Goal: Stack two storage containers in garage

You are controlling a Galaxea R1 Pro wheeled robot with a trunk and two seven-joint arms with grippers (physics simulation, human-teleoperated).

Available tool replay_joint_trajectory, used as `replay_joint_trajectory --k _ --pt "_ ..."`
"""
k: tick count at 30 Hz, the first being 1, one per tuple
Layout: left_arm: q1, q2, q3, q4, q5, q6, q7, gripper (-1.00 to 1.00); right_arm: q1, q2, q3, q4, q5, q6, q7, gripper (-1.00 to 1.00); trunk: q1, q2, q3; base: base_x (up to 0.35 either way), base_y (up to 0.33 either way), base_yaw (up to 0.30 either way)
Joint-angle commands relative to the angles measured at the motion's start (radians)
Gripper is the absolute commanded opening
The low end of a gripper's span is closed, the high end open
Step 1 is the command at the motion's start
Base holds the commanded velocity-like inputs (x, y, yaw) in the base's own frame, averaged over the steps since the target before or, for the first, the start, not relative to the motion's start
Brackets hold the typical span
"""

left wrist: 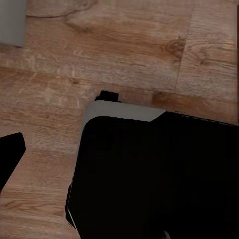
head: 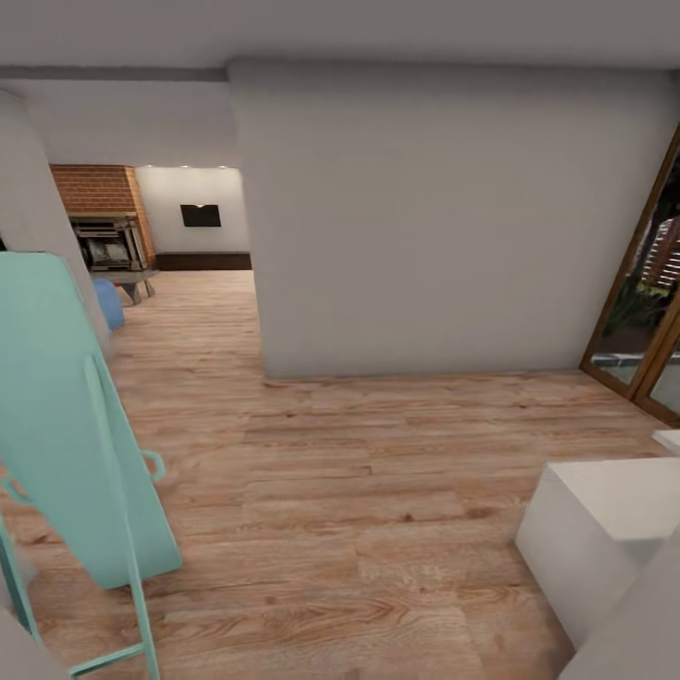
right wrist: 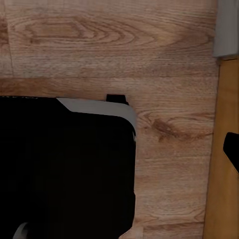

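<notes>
— Light wood planks (head: 378, 491) ran under a pale wall (head: 444, 227), with a brick fireplace (head: 102, 212) far off through the opening. So it was on its way, arms tucked over its own dark base (left wrist: 159, 179)?

— That was my reading. No orange-red bins showed anywhere; I couldn't place them.

— And the grippers?

— Cut off. Both wrist cameras looked down at floor and base; wide or closed, I couldn't tell.

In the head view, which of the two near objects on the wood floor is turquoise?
The tall tilted panel at the left edge; the boxy block at the right is white.
</notes>
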Motion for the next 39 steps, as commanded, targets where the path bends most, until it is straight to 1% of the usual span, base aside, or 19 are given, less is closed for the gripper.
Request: replay_joint_trajectory --k 1,29,39 --pt "-0.001 0.000 -0.002 0.001 0.007 -0.003 0.002 1.00 -0.001 0.001 0.008 0.003 -0.008 -0.005 -0.001 1.00 0.001 -0.002 -0.002 0.323 0.000 0.000" --pt "-0.001 0.000 -0.002 0.001 0.007 -0.003 0.002 1.00 -0.001 -0.001 0.008 0.003 -0.008 -0.005 -0.001 1.00 0.001 -0.002 -0.002 0.323 0.000 0.000" --pt "-0.001 -0.002 -0.002 0.001 0.008 -0.003 0.002 1.00 -0.001 0.003 0.008 0.003 -0.006 -0.004 -0.001 1.00 0.001 -0.002 -0.002 0.323 0.000 0.000"
